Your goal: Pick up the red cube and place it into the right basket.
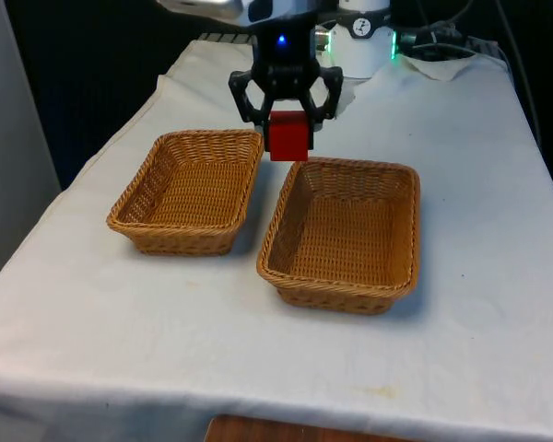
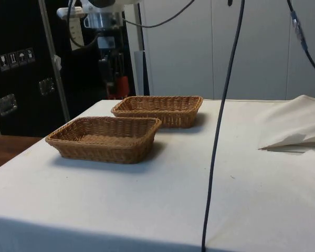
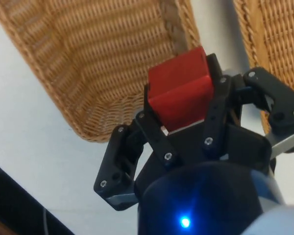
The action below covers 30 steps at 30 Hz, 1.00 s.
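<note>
My gripper [image 1: 288,127] is shut on the red cube [image 1: 288,136] and holds it in the air. In the front view the cube hangs over the far end of the gap between the two wicker baskets, close to the far left corner of the right basket [image 1: 352,168]. The left basket [image 1: 212,135] lies beside it; both baskets hold nothing. In the side view the gripper [image 2: 114,79] and cube [image 2: 122,86] hang by the left end of the farther basket [image 2: 163,98]. In the wrist view the cube [image 3: 180,93] sits between the black fingers [image 3: 216,98], above a basket's rim [image 3: 172,19].
The white cloth [image 1: 479,230] covers the table around the baskets. It is rumpled into folds [image 1: 442,64] near the robot's base and in the side view [image 2: 299,121]. A dark cable [image 2: 220,126] hangs down in front of the side camera.
</note>
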### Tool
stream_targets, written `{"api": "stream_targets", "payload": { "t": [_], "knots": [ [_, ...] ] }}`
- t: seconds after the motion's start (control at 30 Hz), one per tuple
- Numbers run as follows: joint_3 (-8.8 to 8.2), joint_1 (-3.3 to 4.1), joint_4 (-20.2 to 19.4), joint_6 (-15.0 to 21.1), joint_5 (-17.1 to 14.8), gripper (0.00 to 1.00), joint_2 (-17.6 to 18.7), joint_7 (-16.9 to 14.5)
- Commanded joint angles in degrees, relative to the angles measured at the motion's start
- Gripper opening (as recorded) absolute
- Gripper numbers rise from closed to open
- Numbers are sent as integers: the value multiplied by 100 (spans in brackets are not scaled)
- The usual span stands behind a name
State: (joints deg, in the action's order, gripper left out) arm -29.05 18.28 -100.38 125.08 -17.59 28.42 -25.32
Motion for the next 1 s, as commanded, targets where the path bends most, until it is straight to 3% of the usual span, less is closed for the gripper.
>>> {"api": "stream_targets", "payload": {
  "t": [0.0, 0.23, 0.47, 0.57, 0.8, 0.83, 0.87, 0.97],
  "knots": [
    [-17, 0, -69, 34, -6, 3, -23, -34],
    [-143, -23, -728, 504, -40, 3, -264, -378],
    [-246, -52, -1037, 699, -69, 3, -332, -596],
    [-344, -29, -1100, 693, -57, 3, -292, -659],
    [-504, -97, -1375, 934, -166, 3, -304, -1020],
    [-516, -46, -1324, 837, -115, 3, -292, -928],
    [-521, -103, -1398, 957, -178, 3, -292, -1054],
    [-573, -138, -1473, 1020, -218, 3, -269, -1186]
  ]
}}
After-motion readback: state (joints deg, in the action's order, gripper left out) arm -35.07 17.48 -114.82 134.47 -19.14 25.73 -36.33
